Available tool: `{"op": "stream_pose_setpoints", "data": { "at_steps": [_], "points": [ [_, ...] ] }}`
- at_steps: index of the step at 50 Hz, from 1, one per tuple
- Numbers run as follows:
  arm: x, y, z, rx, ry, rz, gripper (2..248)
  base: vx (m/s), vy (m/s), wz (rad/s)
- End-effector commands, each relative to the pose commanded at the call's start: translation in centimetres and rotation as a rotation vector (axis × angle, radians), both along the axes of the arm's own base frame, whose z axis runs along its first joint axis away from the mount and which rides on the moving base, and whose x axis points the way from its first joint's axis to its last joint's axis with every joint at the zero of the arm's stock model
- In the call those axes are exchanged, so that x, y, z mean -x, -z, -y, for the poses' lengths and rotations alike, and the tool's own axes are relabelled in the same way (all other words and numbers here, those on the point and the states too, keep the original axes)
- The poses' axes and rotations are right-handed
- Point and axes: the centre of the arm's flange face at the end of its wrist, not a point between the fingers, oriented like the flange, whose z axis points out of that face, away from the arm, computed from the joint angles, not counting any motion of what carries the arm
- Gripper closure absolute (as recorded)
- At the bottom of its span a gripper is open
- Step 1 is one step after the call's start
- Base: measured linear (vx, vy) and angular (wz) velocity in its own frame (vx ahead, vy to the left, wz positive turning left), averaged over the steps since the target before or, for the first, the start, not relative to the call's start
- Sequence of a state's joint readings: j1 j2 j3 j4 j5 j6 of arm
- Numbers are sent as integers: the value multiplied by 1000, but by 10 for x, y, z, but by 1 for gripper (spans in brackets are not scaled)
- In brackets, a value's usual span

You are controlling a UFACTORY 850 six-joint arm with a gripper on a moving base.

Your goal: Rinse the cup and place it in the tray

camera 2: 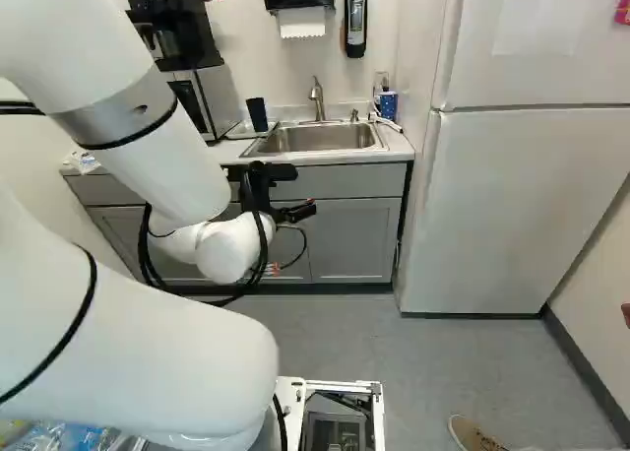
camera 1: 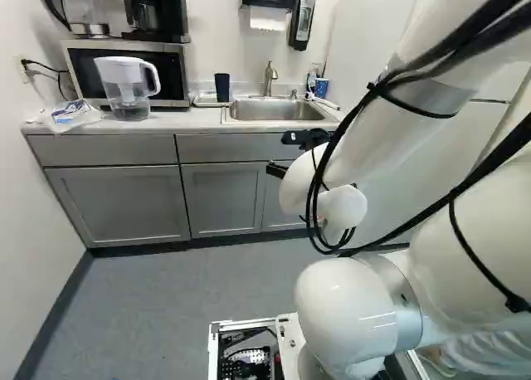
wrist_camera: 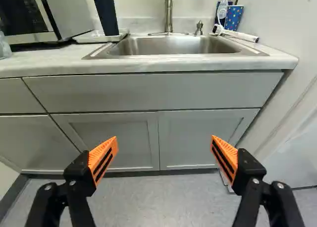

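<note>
Dark, tall cup (wrist_camera: 106, 16) standing on the white tray (wrist_camera: 91, 39) beside the sink (wrist_camera: 173, 47)

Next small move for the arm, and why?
I'd raise the gripper before reaching forward, keeping it open. It seems to sit below countertop level, facing the cabinet doors, with nothing between its fingers. Both candidates, the dark cup and the blue dotted cup, stand up there on either side of the sink, so driving straight ahead would likely hit the cabinet.

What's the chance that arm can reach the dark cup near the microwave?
Probably yes: the gripper is open and the way to the cup looks free, though the arm must move closer.
</note>
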State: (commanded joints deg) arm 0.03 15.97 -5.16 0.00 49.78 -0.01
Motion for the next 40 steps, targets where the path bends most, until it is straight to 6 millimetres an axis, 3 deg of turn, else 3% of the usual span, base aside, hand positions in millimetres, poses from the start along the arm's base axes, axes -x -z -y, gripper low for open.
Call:
{"op": "stream_pose_setpoints", "data": {
  "at_steps": [40],
  "points": [
    [1, 1, 0, 0, 1, 1, 3, 0, 0, 0]
  ]
}}
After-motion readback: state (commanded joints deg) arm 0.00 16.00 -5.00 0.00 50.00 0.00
